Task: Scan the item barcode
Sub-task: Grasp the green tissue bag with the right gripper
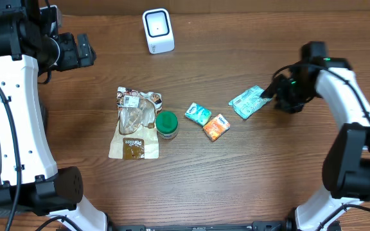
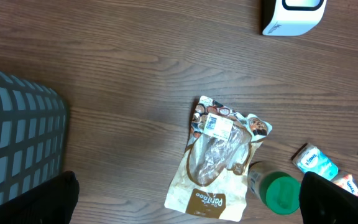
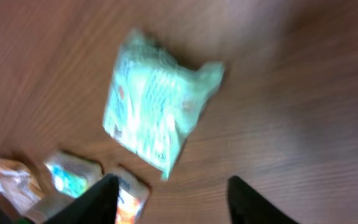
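The right gripper, jaws apart, hovers over the green packet mid-frame on the counter; likely next, grasp it and carry it to the scanner. The left gripper's jaws stand wide apart.

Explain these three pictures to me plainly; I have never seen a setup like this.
Two robot arms work at a wooden table. One picture looks down from above; the other two come from small cameras mounted on each arm's wrist.

On the table lie a brown snack pouch, a green-lidded jar, a small teal packet, an orange packet and a pale green packet. The white box at the far edge is probably the barcode scanner.

The left gripper hovers with jaws wide open, holding nothing. The right gripper sits just beside the pale green packet, jaws apart; the packet lies flat on the wood, not held.
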### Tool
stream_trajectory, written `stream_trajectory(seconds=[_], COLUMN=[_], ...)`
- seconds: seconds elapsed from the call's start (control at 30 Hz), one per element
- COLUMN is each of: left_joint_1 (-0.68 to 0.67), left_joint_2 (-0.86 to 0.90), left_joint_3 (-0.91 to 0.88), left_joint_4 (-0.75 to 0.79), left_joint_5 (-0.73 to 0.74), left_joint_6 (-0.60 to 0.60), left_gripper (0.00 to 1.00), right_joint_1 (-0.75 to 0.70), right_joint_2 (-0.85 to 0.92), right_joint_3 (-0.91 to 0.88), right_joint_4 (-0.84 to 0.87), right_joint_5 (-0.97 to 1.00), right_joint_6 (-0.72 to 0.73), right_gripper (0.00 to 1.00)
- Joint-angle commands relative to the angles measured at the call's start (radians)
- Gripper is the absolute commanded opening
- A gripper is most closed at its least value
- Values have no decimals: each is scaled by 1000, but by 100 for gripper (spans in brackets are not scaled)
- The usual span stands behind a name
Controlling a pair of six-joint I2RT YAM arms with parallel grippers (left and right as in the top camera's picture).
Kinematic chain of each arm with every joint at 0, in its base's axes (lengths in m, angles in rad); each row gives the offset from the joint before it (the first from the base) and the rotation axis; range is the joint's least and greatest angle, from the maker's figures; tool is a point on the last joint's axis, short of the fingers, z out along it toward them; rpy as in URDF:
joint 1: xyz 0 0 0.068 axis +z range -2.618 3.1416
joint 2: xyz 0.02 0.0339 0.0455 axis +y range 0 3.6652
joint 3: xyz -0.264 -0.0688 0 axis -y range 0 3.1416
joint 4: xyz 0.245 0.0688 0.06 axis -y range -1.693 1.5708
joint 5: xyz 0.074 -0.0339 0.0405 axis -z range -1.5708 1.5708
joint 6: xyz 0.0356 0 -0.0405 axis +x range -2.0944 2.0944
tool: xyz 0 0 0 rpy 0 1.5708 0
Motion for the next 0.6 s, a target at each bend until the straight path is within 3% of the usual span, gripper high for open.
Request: stream_trajectory(seconds=[0.0,0.13,0.23,0.57], left_joint_1=[-1,0,-1,-1], left_joint_2=[4,4,4,4], left_joint_3=[-3,-3,-3,-3], left_joint_4=[1,1,1,1], left_joint_5=[6,6,6,7], left_joint_6=[12,12,12,11], left_gripper=[100,99,100,100], right_joint_1=[-50,-48,-30,-18], right_joint_2=[-32,-14,21,167], right_joint_3=[14,-15,-17,-16], right_joint_4=[74,195,238,262], right_joint_5=[-41,-130,-175,-230], right_joint_6=[-173,-403,-486,-646], right_gripper=[63,73,83,81])
